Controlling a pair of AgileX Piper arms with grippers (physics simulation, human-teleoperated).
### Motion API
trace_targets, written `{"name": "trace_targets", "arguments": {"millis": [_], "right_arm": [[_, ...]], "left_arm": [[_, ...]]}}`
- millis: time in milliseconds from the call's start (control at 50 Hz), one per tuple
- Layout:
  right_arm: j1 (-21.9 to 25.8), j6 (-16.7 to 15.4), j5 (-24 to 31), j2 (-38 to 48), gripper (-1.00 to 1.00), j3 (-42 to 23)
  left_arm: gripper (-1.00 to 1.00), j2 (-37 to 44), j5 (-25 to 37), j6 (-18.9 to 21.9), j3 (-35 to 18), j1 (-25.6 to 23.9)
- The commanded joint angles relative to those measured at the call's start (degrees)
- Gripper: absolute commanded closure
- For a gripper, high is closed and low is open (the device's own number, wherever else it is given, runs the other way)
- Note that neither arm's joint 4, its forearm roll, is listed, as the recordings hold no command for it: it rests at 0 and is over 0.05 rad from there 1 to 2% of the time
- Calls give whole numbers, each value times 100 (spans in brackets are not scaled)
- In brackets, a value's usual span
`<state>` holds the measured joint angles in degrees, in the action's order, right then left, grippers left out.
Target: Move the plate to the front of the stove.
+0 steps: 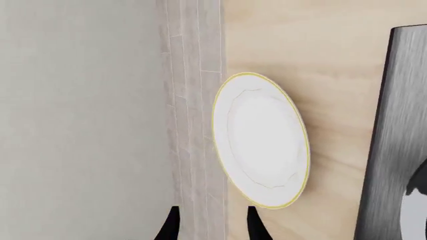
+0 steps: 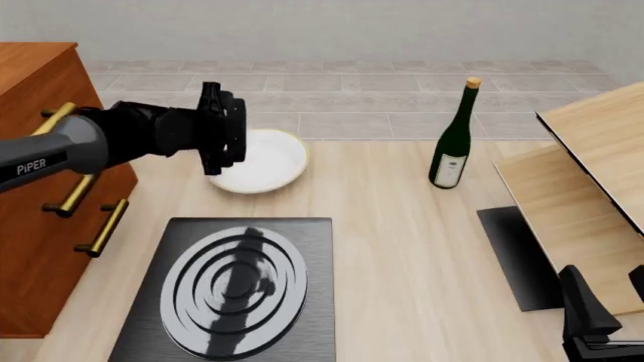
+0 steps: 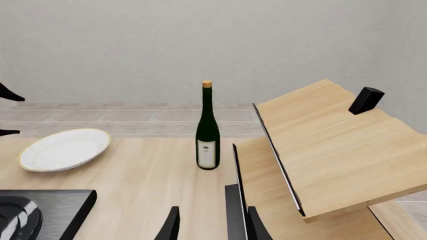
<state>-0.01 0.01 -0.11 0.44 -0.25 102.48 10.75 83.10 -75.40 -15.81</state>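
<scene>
Pale wood worktop [image 2: 403, 226], grey tiled floor beyond.
One plate [image 2: 264, 160], one stove [image 2: 237, 286], one bottle [image 2: 454, 139] (both my claws open, empty).

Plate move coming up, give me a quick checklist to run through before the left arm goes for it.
1. Plate lies flat on the table, beyond the stove: ok.
2. Left claw close to the plate: ok, it sits over the plate's left edge in the front view.
3. Left claw open for the rim: ok, wrist view shows both fingertips apart.
4. Claw already gripping the plate: not ok, nothing between the fingertips.
5. Wine bottle clear of the plate: ok, it stands well to the right.
6. Right claw out of the way: ok, low at the near right.
</scene>
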Motion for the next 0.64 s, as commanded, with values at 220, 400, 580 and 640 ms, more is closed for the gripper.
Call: {"name": "trace_targets", "arguments": {"millis": [220, 400, 580, 640], "right_arm": [[0, 0, 0, 0, -100, 0], [0, 0, 0, 1, -100, 0], [-1, 0, 0, -1, -100, 0], [1, 1, 0, -1, -100, 0]], "left_arm": [[-100, -199, -403, -212, -90, -127], [-100, -333, -501, -341, -96, -151], [-100, -432, -646, -380, 7, -154], [-100, -479, -651, -404, 30, -171]]}}
